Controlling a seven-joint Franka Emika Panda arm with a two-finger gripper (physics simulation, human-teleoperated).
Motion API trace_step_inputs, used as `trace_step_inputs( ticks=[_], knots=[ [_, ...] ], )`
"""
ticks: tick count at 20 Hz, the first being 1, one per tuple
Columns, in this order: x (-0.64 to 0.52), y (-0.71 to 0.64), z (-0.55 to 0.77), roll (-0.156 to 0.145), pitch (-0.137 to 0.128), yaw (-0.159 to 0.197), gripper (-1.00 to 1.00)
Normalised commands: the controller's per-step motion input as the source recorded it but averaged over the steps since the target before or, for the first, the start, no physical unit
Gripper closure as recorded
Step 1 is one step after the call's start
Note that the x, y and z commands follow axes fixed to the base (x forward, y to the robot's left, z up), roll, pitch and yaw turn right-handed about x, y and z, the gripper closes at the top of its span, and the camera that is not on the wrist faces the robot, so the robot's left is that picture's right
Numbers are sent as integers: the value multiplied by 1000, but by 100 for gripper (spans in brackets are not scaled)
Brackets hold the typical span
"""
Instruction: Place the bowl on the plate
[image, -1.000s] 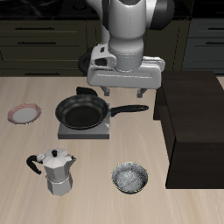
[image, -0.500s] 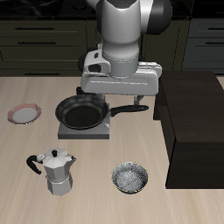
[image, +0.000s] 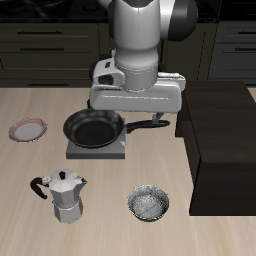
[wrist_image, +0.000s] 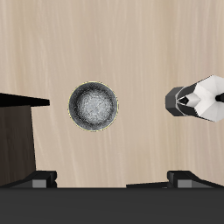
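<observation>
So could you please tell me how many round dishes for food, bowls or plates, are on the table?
2: the bowl near the table's front edge, beside the moka pot, and the plate farther back, beside the frying pan. None seems hidden.

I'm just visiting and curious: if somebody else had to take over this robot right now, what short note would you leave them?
Gripper: high above the table and holding nothing; it is open.
Bowl: on the table near the front edge, beside the moka pot; the wrist camera sees it too.
Plate: apart at the table's side, beyond the frying pan, nothing on it.
Done: nothing yet.
Left: descend, grasp bowl, carry it to the plate.
</observation>
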Motion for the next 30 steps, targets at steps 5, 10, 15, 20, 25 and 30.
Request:
trace_step_inputs(
  ticks=[5,10,15,20,25,30],
  knots=[
    [180,-91,78,-9,-28,-12,-100],
    [150,-90,-37,-7,-18,5,-100],
    [28,18,-144,19,-11,28,-100],
    [29,5,-222,-11,-19,32,-100],
    [90,-36,-301,-17,7,12,-100],
    [60,27,-278,-3,29,-22,-100]
  ],
)
